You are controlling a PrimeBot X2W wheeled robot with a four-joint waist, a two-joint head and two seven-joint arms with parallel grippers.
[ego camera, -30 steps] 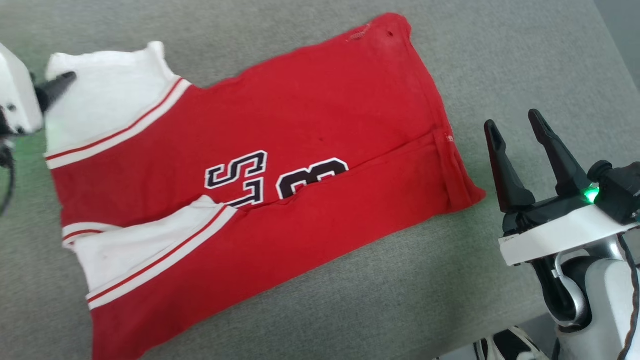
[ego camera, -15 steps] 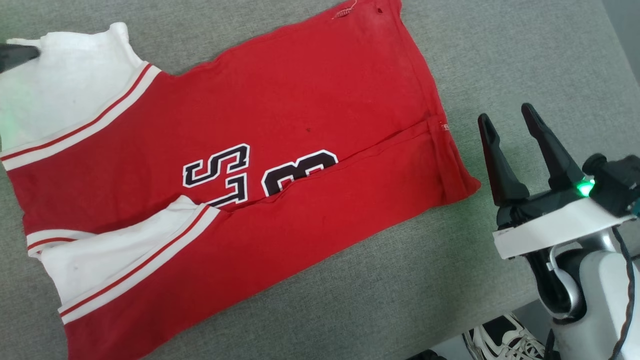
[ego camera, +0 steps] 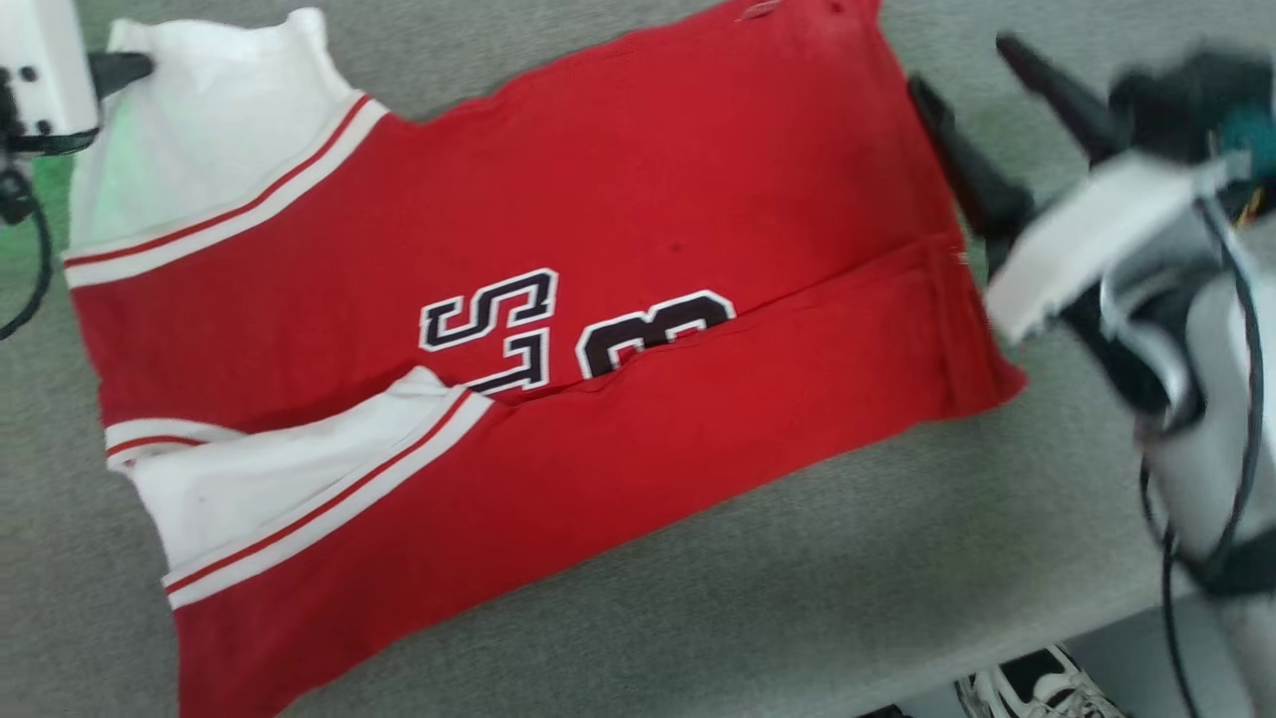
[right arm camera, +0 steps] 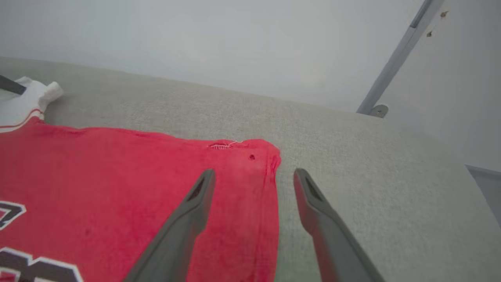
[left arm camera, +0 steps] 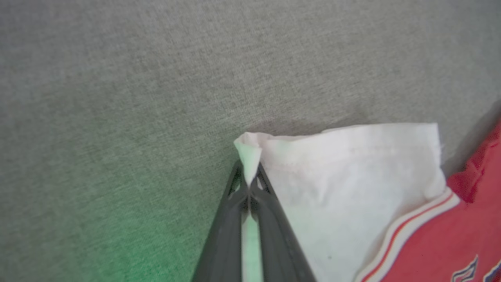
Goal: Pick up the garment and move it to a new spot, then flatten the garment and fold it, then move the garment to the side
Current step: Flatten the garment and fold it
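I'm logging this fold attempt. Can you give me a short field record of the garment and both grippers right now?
garment: red shirt with white panels, spread on the grey surface
left gripper: shut on the garment's white corner
right gripper: open, straddling its red edge, contact unclear
also: a shoe below the surface's edge

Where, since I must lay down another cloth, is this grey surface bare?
Bare: the grey fabric surface nearer the robot than the soft red shirt with white panels, and beyond its far edge. Crowded: the left gripper pinches the white corner; the open right gripper straddles the red end.
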